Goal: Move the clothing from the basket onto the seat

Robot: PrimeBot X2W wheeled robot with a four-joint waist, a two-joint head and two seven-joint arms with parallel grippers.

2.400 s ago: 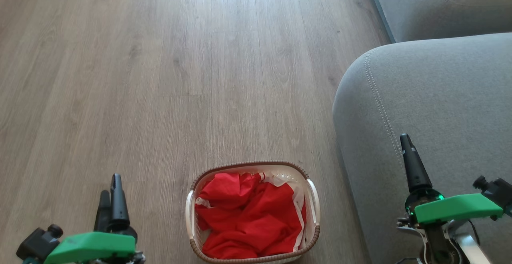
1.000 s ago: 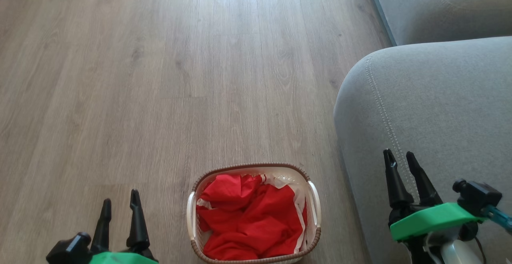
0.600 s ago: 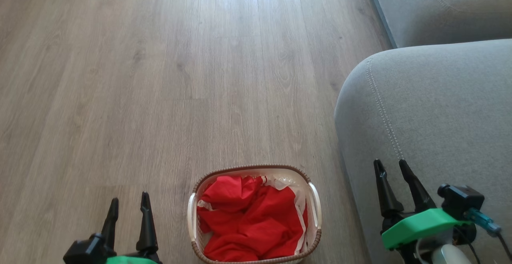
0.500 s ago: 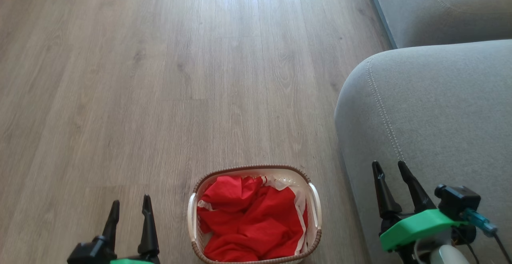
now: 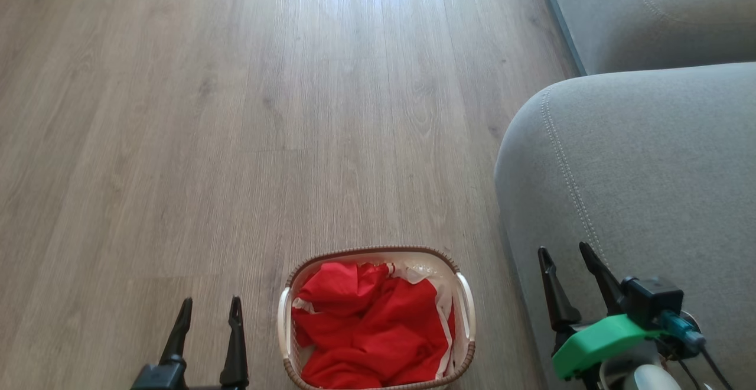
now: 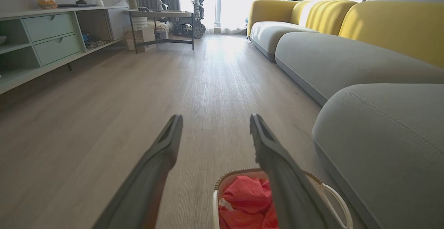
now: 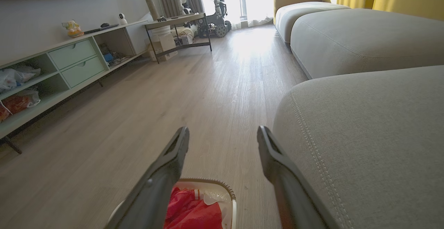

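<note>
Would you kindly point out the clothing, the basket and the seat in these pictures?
the clothing (image 5: pixel 369 334), head view, middle of the red heap.
the basket (image 5: pixel 378 249), head view, far brown rim.
the seat (image 5: pixel 649 159), head view, bare top of the cushion.

The left tool (image 5: pixel 211 302) is presented at the lower left of the head view. Its two dark fingers (image 5: pixel 235 343) are pointed up the view and spread well apart, and nothing is held between them. The right tool (image 5: pixel 562 250) is presented at the lower right, its jaws likewise parted and empty, with both tips leaned slightly to the left. A green wrist cover (image 5: pixel 596 343) and a black camera block (image 5: pixel 649 300) are carried directly behind the right tool. In each wrist view the jaws are shown wide apart.
</note>
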